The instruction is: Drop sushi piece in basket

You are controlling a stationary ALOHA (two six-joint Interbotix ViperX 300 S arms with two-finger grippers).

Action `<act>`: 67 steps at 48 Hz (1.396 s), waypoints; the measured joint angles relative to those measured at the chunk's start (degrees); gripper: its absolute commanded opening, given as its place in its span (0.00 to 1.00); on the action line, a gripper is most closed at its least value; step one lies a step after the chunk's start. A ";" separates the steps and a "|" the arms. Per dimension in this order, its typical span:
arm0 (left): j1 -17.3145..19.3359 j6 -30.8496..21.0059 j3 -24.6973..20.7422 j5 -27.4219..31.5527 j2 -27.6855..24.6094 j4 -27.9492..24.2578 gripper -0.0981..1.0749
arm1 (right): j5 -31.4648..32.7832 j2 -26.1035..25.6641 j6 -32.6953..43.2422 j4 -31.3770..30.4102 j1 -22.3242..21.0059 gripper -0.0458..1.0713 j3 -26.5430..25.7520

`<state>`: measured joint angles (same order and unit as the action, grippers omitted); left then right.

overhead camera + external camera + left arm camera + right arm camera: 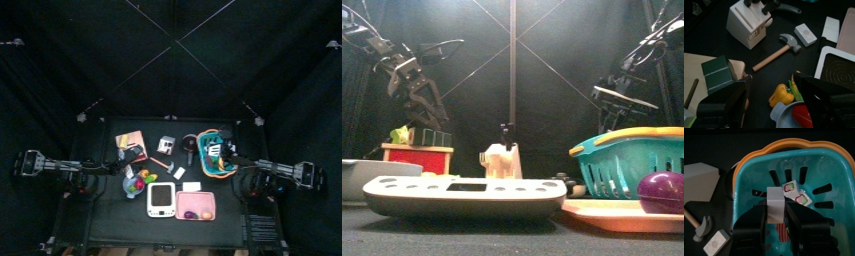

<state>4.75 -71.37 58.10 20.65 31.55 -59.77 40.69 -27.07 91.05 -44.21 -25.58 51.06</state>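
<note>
No legible writing on basket (817,173)

In the front view the basket (628,160) is cut by the right edge, and its wall hides anything inside it. Beside the basket, the purple ball (663,192) is also cut by that edge. In the top view the contents of the basket (214,148) are too small to tell. In the right wrist view the right gripper (775,223) covers part of the basket (827,223) floor, and the strip between its jaws is hard to identify.
</note>
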 measured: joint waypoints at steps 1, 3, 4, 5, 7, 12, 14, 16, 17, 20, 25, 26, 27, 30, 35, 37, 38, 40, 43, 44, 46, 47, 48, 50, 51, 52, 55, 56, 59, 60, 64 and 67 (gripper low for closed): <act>0.00 0.00 0.00 0.00 0.18 0.00 0.93 | 0.00 0.26 0.00 0.00 -0.26 0.52 0.00; 0.00 0.00 0.09 0.00 0.26 0.00 0.93 | -0.18 1.14 0.00 -0.09 -1.05 0.52 0.00; 0.00 0.00 0.09 0.00 0.26 0.00 0.93 | -0.35 1.41 0.00 -0.09 -1.41 0.52 0.00; 0.00 0.00 0.09 0.00 0.26 0.00 0.93 | -0.35 1.85 0.00 0.00 -1.67 0.52 0.00; 0.00 0.00 0.26 0.00 0.18 0.00 0.93 | -0.44 2.72 0.00 0.00 -2.46 0.52 0.00; 0.00 0.00 0.44 0.00 0.26 -0.09 0.93 | -0.53 4.31 -0.09 0.00 -3.87 0.52 0.00; 0.00 0.00 0.53 0.00 0.26 -0.09 0.93 | -0.62 4.92 -0.09 -0.09 -4.48 0.53 0.09; 0.00 0.00 0.53 0.00 0.26 -0.09 0.93 | -0.70 5.54 0.00 -0.09 -5.10 0.53 0.18; 0.00 0.00 0.62 0.00 0.26 -0.09 0.93 | -0.79 5.89 -0.09 -0.09 -5.36 0.53 0.26; 0.00 0.00 0.70 0.00 0.26 -0.09 0.93 | -1.14 6.59 -0.09 -0.18 -6.06 0.53 0.26; 0.00 0.00 0.79 0.00 0.26 -0.09 0.93 | -2.11 7.56 -0.09 -0.26 -6.50 0.53 0.26; 0.00 0.00 0.79 0.00 0.26 -0.18 0.93 | -2.20 7.73 -0.09 -0.18 -6.59 0.54 0.26; 0.00 0.00 0.79 0.00 0.26 -0.09 0.93 | -2.46 7.82 -0.09 -0.18 -6.68 0.55 0.26; 0.00 0.00 0.97 0.00 0.26 -0.09 0.93 | -2.72 8.09 -0.09 -0.26 -6.86 0.59 0.26; 0.00 0.00 0.97 0.00 0.35 -0.18 0.93 | -2.81 8.53 -0.09 -0.35 -6.86 0.67 0.26; 0.00 0.00 0.97 0.00 0.26 -0.18 0.93 | -2.81 8.70 -0.09 -0.35 -6.94 0.70 0.26; 0.00 0.00 1.05 0.00 0.26 -0.09 0.93 | -2.72 8.70 -0.09 -0.35 -6.94 0.72 0.26; 0.00 0.09 0.97 0.00 0.26 -0.09 0.93 | -2.81 8.88 -0.09 -0.35 -6.94 0.74 0.26; 0.00 0.00 1.05 0.00 0.26 -0.09 0.93 | -2.81 9.05 0.00 -0.35 -6.94 0.78 0.26; 0.00 0.00 0.97 0.00 0.26 -0.09 0.93 | -2.72 9.14 -0.09 -0.35 -6.94 0.79 0.26; 0.00 0.00 0.97 0.00 0.26 -0.09 0.93 | -2.72 9.23 -0.09 -0.35 -6.94 0.80 0.26; 0.00 0.00 0.97 0.00 0.26 -0.09 0.93 | -2.72 9.32 -0.09 -0.44 -6.94 0.81 0.26; 0.00 0.00 0.97 0.00 0.26 -0.09 0.93 | -2.72 9.40 -0.09 -0.44 -6.94 0.82 0.26; 0.00 0.00 0.97 0.00 0.26 -0.09 0.93 | -2.72 9.49 -0.09 -0.44 -6.94 0.83 0.26; 0.00 0.00 0.97 0.00 0.26 -0.09 0.93 | -2.72 9.40 -0.09 -0.35 -6.94 0.83 0.26; 0.00 0.00 1.05 -0.09 0.35 -0.09 0.93 | -2.64 9.40 -0.09 -0.44 -6.94 0.83 0.26; 0.00 0.09 1.23 0.00 0.26 -0.09 0.93 | -2.64 9.49 -0.09 -0.44 -6.86 0.83 0.09; 0.00 0.00 1.23 0.00 0.26 -0.09 0.93 | -2.64 9.40 -0.09 -0.44 -6.94 0.83 0.09; 0.00 0.00 1.32 0.00 0.26 -0.18 0.93 | -2.64 9.40 -0.09 -0.44 -6.94 0.83 -0.09; 0.00 0.00 1.32 0.00 0.26 -0.09 0.93 | -2.55 9.40 -0.09 -0.44 -6.94 0.83 -0.18; 0.00 0.00 1.32 0.00 0.35 -0.18 0.93 | -2.55 9.40 -0.09 -0.44 -6.86 0.83 -0.44; 0.00 0.00 1.32 0.00 0.26 -0.18 0.93 | -2.55 9.49 -0.18 -0.35 -6.86 0.83 -0.70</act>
<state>4.75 -71.37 59.41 20.65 31.82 -59.94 38.14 -17.58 90.88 -44.56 -32.43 50.36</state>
